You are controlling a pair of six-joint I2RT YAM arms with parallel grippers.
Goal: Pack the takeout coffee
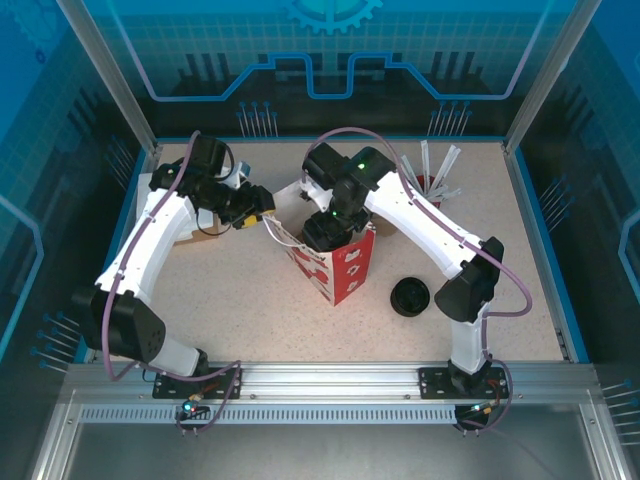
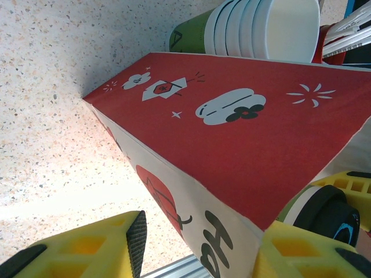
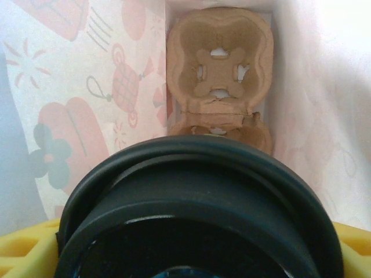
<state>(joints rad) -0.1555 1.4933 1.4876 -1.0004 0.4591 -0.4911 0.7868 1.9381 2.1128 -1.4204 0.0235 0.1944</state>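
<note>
takeout coffee (image 3: 197,208) cut off at bottom.

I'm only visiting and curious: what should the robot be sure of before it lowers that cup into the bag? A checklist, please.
1. Cup gripped by the right pincer: ok, it sits between the yellow fingers.
2. Lid on the cup: ok.
3. Bag upright, mouth open: ok.
4. Carrier in the bag, slot free: ok, the far slot is empty.
5. Cup lined up over a slot: cannot tell, the lid hides the near slot.
6. Left pincer steadying the bag: cannot tell; its fingers straddle the bag's edge with a gap on one side.
</note>
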